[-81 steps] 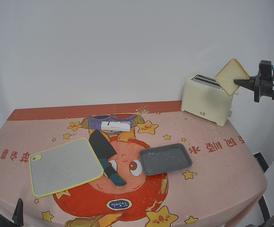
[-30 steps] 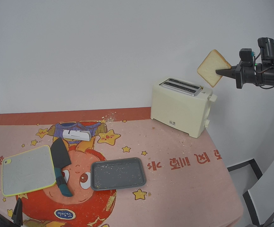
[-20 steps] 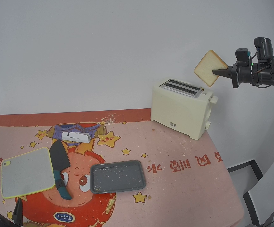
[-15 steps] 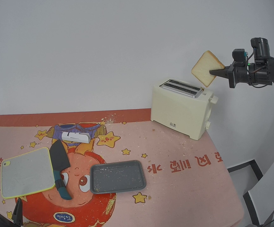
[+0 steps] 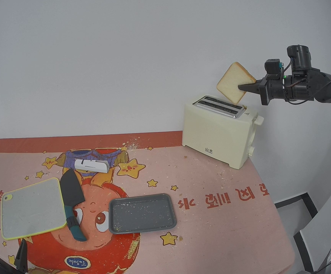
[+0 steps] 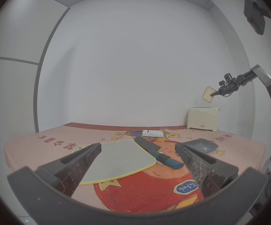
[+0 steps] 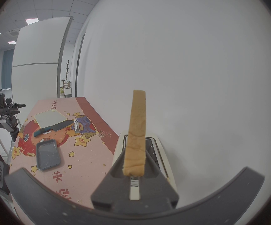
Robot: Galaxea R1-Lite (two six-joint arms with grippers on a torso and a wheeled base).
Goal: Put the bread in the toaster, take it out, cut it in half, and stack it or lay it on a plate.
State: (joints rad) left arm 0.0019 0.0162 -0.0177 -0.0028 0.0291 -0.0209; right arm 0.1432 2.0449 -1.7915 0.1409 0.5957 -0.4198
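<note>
Pale bread slice (image 5: 233,81) pinched at one corner in right gripper (image 5: 246,88), tilted in the air just above cream toaster (image 5: 218,130), slots below. Left gripper (image 6: 138,146) spread wide, nothing between fingers, low near cutting board (image 6: 116,160).

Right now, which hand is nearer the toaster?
Right. The right hand holds the bread in the air just above the toaster. The left hand is open at the near left edge of the table, beside the board, far from it.
</note>
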